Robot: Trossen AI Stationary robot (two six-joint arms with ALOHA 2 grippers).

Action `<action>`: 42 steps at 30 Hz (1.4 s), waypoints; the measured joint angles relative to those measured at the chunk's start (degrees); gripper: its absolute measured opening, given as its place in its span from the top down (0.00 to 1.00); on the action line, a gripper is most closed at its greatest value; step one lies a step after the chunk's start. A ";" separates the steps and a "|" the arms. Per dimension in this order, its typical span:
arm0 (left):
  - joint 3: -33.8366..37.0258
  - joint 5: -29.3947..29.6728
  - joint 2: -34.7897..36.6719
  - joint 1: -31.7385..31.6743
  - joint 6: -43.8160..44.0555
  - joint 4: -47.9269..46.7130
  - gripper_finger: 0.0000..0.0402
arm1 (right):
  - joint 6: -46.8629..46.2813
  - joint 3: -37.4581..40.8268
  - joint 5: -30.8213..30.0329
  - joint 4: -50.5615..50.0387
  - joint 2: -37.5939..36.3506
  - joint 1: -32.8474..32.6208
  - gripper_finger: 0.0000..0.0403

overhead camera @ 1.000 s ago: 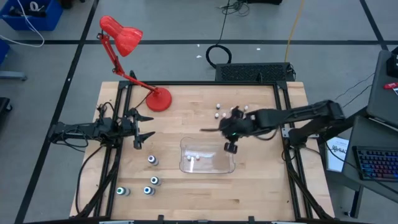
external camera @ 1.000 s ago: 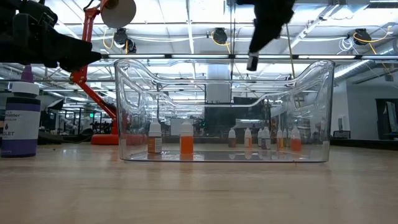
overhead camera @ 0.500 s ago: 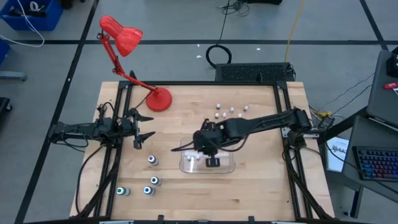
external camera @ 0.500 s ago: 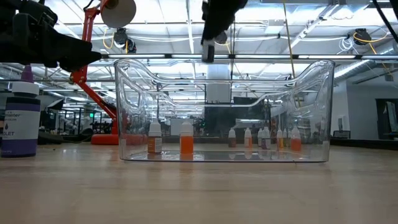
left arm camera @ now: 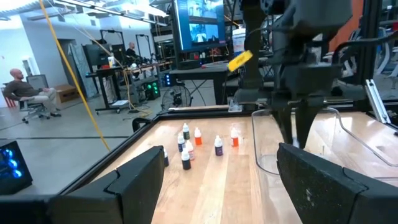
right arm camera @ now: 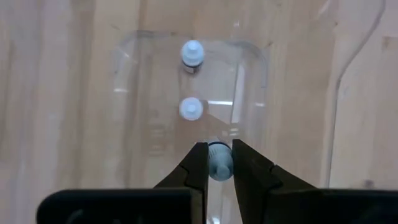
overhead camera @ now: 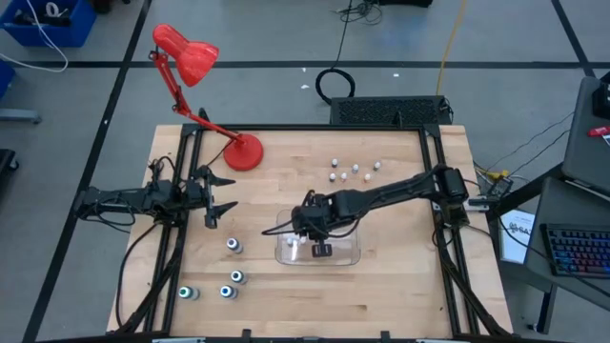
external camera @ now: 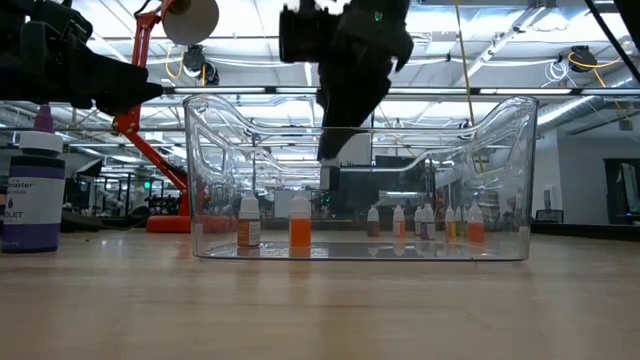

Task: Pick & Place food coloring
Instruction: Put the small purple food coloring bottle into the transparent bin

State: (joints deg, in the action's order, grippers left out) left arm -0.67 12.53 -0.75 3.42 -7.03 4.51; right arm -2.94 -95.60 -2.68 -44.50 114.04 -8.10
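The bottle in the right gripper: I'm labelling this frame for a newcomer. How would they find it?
Find the clear plastic tray mid-table, below the right arm. The right gripper hangs over its left end, shut on a small food coloring bottle. Unlike the two bottles standing loose in the tray, it is pinched between dark fingers.

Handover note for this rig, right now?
Right tool: shut on a small bottle, over the tray.
Left tool: open, waiting at the table's left edge.
Done: two bottles stand in the tray.
Left: release this one; then the small bottles at the back and four larger ones at front left.
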 joint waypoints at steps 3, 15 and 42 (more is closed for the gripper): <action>0.00 0.00 0.00 0.00 0.00 0.00 0.24 | 0.07 2.49 0.00 2.20 0.00 0.69 0.91; 0.00 0.00 0.01 0.00 0.00 0.02 0.24 | 0.04 7.32 1.76 6.72 -0.01 0.56 0.91; 0.02 0.00 0.00 -0.02 0.00 0.02 0.24 | -3.54 11.28 2.88 10.53 -0.09 0.53 0.69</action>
State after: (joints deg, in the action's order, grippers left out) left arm -0.65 12.53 -0.75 3.40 -7.03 4.54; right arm -6.48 -84.31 0.21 -33.97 113.95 -7.57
